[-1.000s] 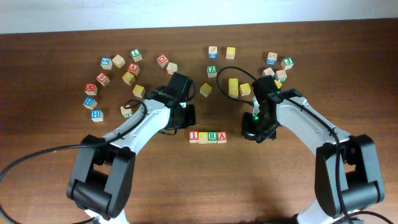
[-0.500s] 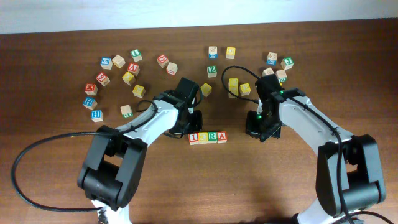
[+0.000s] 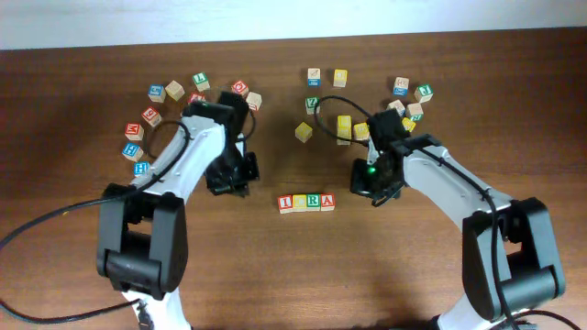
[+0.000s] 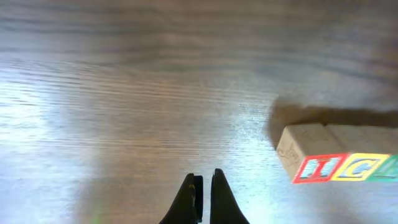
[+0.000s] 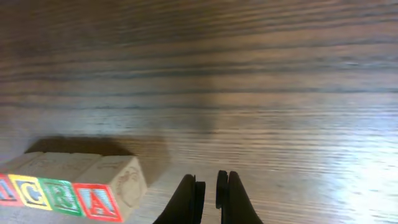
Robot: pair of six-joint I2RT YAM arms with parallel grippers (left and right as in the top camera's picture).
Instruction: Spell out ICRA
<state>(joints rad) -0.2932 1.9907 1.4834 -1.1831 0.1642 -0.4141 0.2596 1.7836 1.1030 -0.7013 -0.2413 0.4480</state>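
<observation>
Four wooden cubes stand in a touching row at the table's middle front: red I, yellow C, green R, red A. My left gripper is shut and empty, well to the left of the I, apart from it. Its fingers hang over bare wood in the left wrist view, with the I and C to the right. My right gripper is shut and empty, just right of the A. The right wrist view shows its fingers beside the A, not touching.
Several loose cubes lie at the back left and back right. Yellow cubes sit behind the right gripper, and a green Z cube is further back. A blue cube lies by the left arm.
My left gripper has pulled away to the left from beside the I cube. My right gripper has shifted slightly toward the back. The row has not moved.
</observation>
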